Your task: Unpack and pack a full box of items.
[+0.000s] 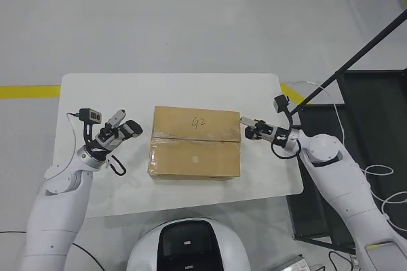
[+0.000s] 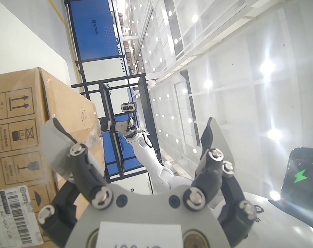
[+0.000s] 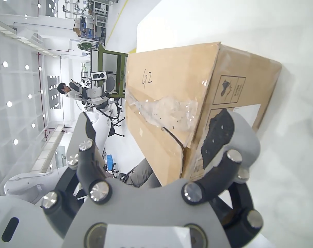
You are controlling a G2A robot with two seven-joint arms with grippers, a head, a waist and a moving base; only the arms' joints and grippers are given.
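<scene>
A closed cardboard box [image 1: 197,142] marked "G2" stands in the middle of the white table [image 1: 108,196]. Crumpled clear tape [image 3: 169,109] runs along its top seam. My left gripper [image 1: 130,124] hovers open a short way off the box's left end [image 2: 17,119], with nothing between its fingers [image 2: 210,132]. My right gripper [image 1: 246,127] is open at the box's right end and is just short of the upper edge [image 3: 166,83]. One of its fingers [image 3: 221,130] is just off the end face and the other [image 3: 86,127] sits near the top's right edge.
A black metal rack [image 1: 366,101] stands just past the table's right edge, with a white cable looped over it. A yellow floor line [image 1: 20,90] runs to the left. Bare table surface lies in front of and behind the box.
</scene>
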